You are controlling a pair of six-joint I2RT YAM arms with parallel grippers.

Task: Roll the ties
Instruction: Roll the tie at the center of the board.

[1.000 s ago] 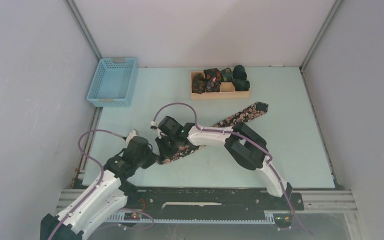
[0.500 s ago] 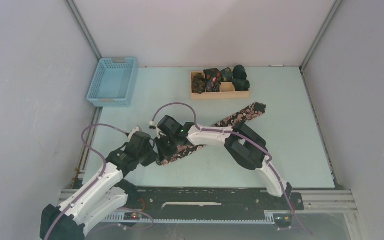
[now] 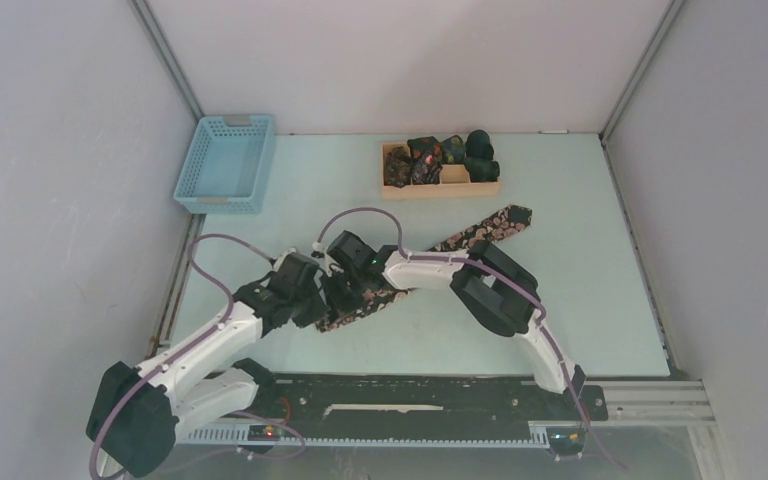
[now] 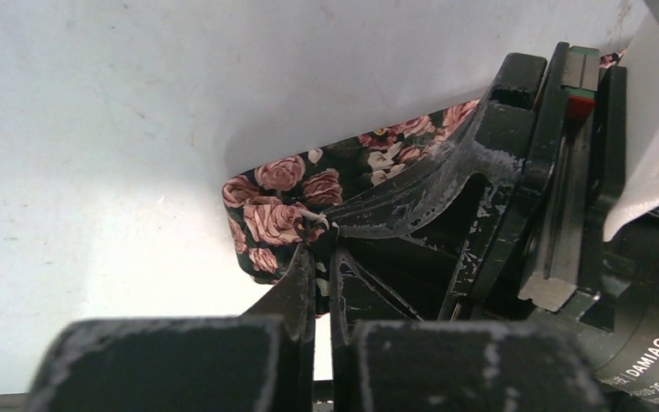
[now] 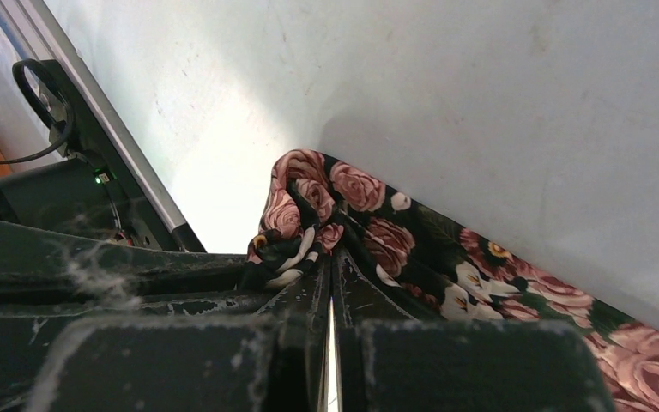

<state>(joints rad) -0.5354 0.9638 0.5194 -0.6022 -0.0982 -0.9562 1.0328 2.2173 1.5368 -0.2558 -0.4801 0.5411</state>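
A long dark tie [image 3: 480, 231] with pink roses lies diagonally on the table, its wide end at the far right. Its near end is folded over into a small roll [image 4: 268, 215], which also shows in the right wrist view [image 5: 309, 202]. My left gripper [image 3: 322, 303] is shut on that folded end, its jaws pinching the fabric [image 4: 324, 257]. My right gripper [image 3: 348, 290] is shut on the same end from the other side [image 5: 330, 249]. The two grippers touch or nearly touch. Several small dark rolled ties [image 3: 425, 155] sit in a wooden tray [image 3: 440, 187].
A blue plastic basket [image 3: 228, 163] stands at the far left. The wooden tray is at the far middle. White walls close in the table on three sides. A metal rail [image 3: 410, 400] runs along the near edge.
My left gripper has barely moved and still pinches the tie's near end next to the right gripper. The right gripper has barely shifted.
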